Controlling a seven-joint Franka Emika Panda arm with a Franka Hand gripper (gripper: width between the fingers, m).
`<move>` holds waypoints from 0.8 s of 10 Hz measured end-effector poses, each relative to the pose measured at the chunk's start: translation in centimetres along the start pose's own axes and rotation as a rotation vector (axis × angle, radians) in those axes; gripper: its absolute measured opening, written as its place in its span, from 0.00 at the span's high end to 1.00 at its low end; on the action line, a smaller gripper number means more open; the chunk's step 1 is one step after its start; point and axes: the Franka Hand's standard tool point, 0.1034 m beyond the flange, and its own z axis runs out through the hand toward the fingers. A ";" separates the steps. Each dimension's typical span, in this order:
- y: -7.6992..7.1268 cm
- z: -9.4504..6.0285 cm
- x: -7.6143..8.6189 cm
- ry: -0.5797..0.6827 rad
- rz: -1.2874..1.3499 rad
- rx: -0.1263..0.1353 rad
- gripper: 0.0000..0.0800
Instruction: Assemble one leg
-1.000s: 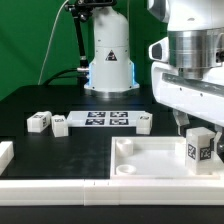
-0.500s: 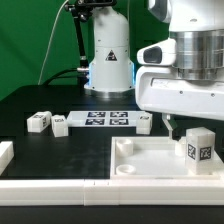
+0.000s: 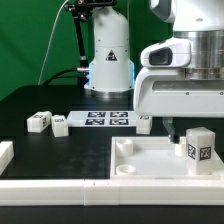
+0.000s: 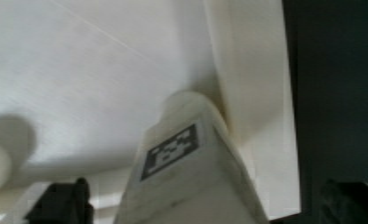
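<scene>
Standing free on the panel (image 3: 150,160), the leg (image 3: 198,146) leaves the gripper (image 3: 180,124) in view, whose fingers are open.

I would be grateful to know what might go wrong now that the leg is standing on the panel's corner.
1. The gripper hangs open beside the leg, so a sideways move might topple it.
2. Nothing shows the leg locked into the white panel; it may only rest there.

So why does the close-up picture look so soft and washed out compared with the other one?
In the wrist view the leg sits very near the lens, so it is blurred and the white panel around it looks pale and featureless. The exterior view is sharper, with even light on the leg and the dark table.
</scene>
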 end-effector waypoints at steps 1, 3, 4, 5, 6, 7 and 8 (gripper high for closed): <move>0.4 0.0 0.1 0.000 -0.077 -0.003 0.19; 0.4 0.0 0.1 0.000 -0.132 -0.008 0.20; 0.4 0.0 0.1 0.000 -0.132 -0.008 0.42; 0.4 0.0 0.1 0.000 -0.132 -0.008 0.64; 0.4 0.0 0.1 0.000 -0.096 -0.008 0.64; 0.4 0.0 0.1 0.000 -0.098 -0.008 0.64; 0.3 0.0 0.1 0.000 -0.053 -0.005 0.64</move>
